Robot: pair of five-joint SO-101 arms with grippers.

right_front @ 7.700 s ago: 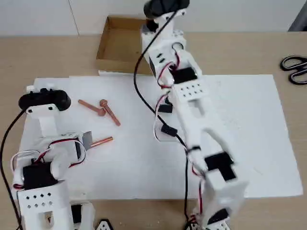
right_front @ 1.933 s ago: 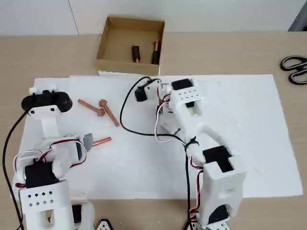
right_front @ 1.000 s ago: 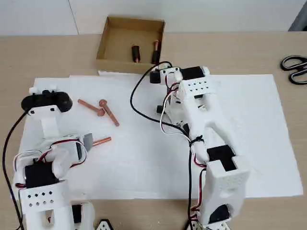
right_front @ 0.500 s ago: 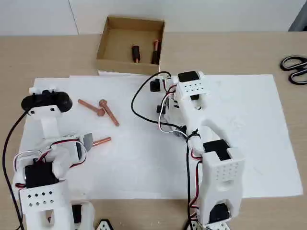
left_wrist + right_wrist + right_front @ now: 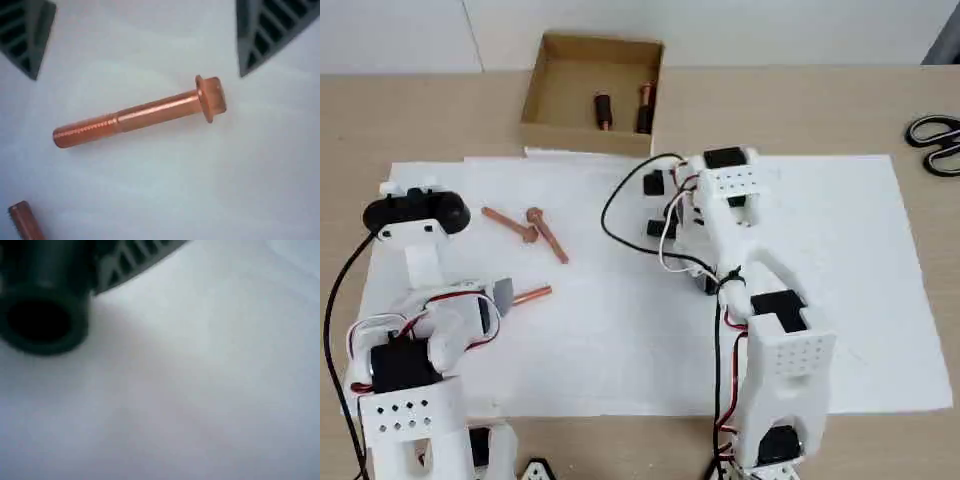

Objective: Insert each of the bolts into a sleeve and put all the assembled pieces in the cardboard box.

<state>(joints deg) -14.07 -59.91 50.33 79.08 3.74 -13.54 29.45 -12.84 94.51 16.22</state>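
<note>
The nearest copper-coloured, flange-headed metal bolt (image 5: 140, 112) lies flat on the white paper sheet (image 5: 840, 260) toward the counter's left edge. It is directly before the left claw (image 5: 137, 75), whose two ribbed dark fingers (image 5: 270, 30) stand wide apart, clear of it on either side. Judgement: the bolt is rigid, light and smooth, and free to roll on the paper. The plain shank between thread and flange offers the soundest hold, taken across its width, leaving the threaded end free for insertion. Two further loose bolts (image 5: 551, 237) lie together just beyond it, seemingly touching, near enough to be nudged by a wide approach. The right claw (image 5: 130, 257) sits near the counter's middle, holding a dark cylindrical sleeve (image 5: 42, 320) with an open bore. The sleeve is judged stiff and likewise prone to rolling, and is best held across its outer wall, bore unobstructed. The brown cardboard box (image 5: 532, 100) at the counter's far edge holds two assembled pieces (image 5: 603, 110). A black cable (image 5: 604, 213) loops over the paper between bolts and sleeve and could snag. Black-handled scissors (image 5: 935, 140) lie at the right edge, well apart.
</note>
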